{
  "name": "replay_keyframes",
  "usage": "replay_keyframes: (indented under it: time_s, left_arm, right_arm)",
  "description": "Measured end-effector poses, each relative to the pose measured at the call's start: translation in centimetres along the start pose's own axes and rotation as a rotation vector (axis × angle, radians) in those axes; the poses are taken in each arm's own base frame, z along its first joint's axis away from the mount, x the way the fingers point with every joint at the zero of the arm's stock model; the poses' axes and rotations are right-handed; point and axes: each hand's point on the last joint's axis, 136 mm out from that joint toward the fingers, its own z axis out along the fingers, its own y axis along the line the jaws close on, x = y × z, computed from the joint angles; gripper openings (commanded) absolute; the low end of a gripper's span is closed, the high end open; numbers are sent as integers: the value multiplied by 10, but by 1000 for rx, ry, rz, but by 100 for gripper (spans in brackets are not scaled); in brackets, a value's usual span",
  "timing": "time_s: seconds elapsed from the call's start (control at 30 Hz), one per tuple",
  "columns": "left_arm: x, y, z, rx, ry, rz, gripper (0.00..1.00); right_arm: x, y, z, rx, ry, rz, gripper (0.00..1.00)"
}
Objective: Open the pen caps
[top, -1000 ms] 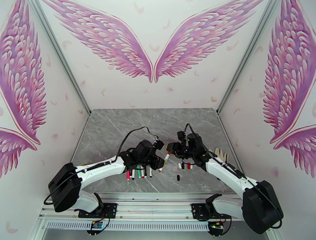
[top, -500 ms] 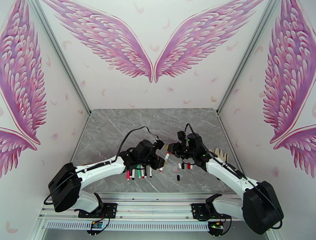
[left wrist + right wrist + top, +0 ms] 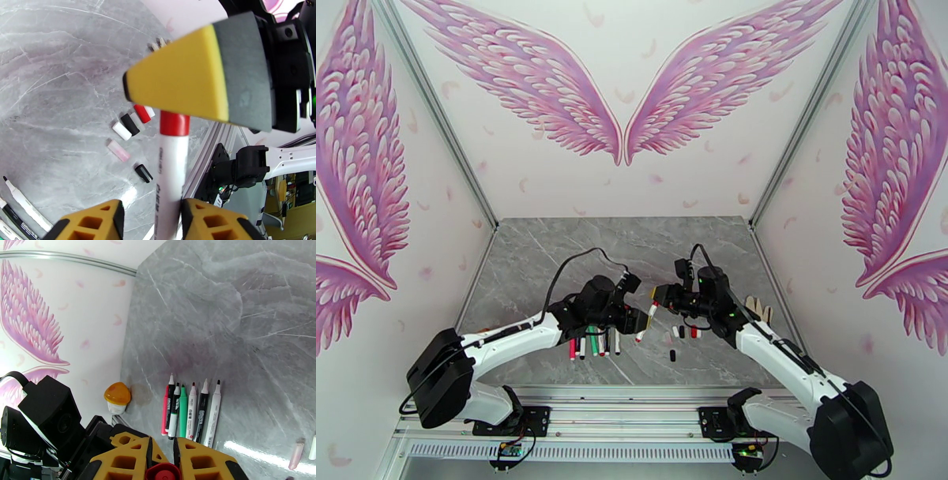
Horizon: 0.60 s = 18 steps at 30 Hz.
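A white pen (image 3: 172, 173) with a red pen cap (image 3: 174, 123) hangs above the table between the two arms. My right gripper (image 3: 162, 441) is shut on that red cap (image 3: 162, 472); one of its yellow and grey fingers (image 3: 197, 75) crosses the left wrist view. My left gripper (image 3: 152, 205) is open around the barrel, which rests against one finger with a gap on the other side. From above, the pen (image 3: 645, 324) slants between the left gripper (image 3: 636, 320) and right gripper (image 3: 656, 300). Several uncapped pens (image 3: 189, 413) lie in a row.
Loose caps lie on the grey marble table (image 3: 553, 253): white (image 3: 121, 131), black (image 3: 130, 124), red (image 3: 142, 113), pink (image 3: 118, 150) and another black (image 3: 143, 173). A beige hand-shaped object (image 3: 758, 308) sits by the right arm. A small yellow-topped object (image 3: 117, 397) stands at the table's left edge.
My left gripper's jaws have opened off the pen barrel and the left arm has shifted slightly. The right gripper has closed on the red cap and stays clamped.
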Motion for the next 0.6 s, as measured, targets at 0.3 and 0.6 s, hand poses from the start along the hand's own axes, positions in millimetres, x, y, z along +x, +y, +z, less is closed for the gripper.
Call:
replay_keyframes:
  time_s: [0.3, 0.6]
  left_arm:
    - [-5, 1, 0, -11, -23, 6, 66]
    - [-11, -3, -1, 12, -43, 11, 69]
  right_arm:
    - [0, 8, -5, -22, -7, -14, 15]
    - [-4, 18, -10, -49, -31, -36, 15]
